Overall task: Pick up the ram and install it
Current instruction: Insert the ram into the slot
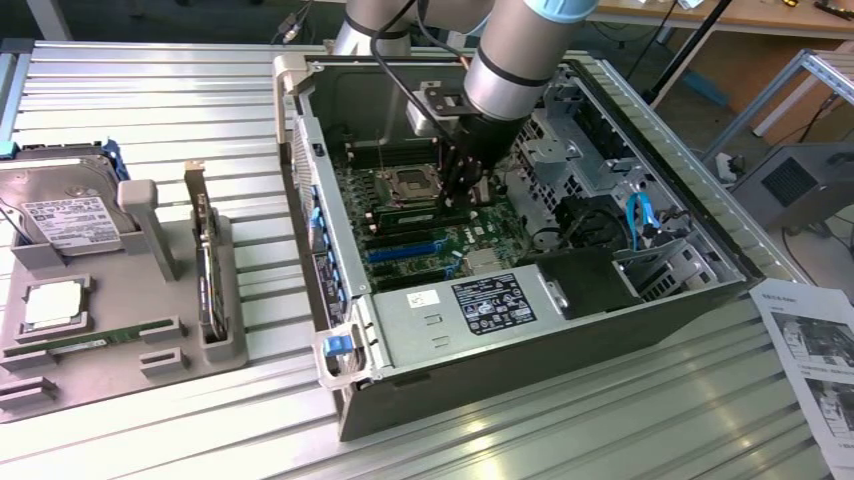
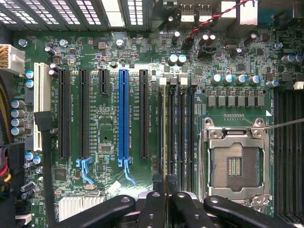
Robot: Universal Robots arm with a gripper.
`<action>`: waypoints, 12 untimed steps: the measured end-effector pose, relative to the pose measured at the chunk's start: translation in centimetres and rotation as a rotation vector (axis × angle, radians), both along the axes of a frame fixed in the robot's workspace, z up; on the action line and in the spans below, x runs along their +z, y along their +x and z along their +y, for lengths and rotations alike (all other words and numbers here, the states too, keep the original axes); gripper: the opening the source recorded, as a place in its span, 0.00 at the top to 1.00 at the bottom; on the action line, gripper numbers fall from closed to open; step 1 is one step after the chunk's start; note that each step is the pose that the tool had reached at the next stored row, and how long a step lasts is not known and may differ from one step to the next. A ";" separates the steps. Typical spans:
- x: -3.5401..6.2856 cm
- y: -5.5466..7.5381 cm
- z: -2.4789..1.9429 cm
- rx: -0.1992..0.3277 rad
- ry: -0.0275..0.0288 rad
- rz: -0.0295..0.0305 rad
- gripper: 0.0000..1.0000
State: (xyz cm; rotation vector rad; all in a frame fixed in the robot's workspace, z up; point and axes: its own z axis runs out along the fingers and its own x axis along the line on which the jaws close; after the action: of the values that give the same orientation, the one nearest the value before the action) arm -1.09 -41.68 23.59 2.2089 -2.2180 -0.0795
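Note:
The ram (image 2: pixel 165 128) shows edge-on in the wrist view as a thin green stick, lined up along one of the black memory slots (image 2: pixel 176 133) beside the open processor socket (image 2: pixel 236 164). My gripper (image 2: pixel 165 183) is shut on it, with black fingers (image 2: pixel 153 204) pressed against both faces. In the exterior view the gripper (image 1: pixel 461 200) reaches down into the open computer case (image 1: pixel 534 320), and the ram (image 1: pixel 411 211) lies low against the motherboard (image 1: pixel 400 245). Whether it is fully seated in the slot I cannot tell.
A grey holder (image 1: pixel 94 360) at the exterior view's left carries a hard drive (image 1: pixel 67 215), a silver processor (image 1: pixel 51 305) and another green stick (image 1: pixel 100 337). The case walls, power supply (image 1: pixel 494 300) and cables (image 1: pixel 638 215) crowd the arm. A paper sheet (image 1: pixel 814 350) lies on the right.

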 end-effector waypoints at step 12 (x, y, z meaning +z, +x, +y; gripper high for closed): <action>-0.11 0.0 0.00 0.000 0.0000 0.0000 0.88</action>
State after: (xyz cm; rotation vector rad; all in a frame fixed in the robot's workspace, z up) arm -1.09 -41.68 23.48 2.2089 -2.2179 -0.0795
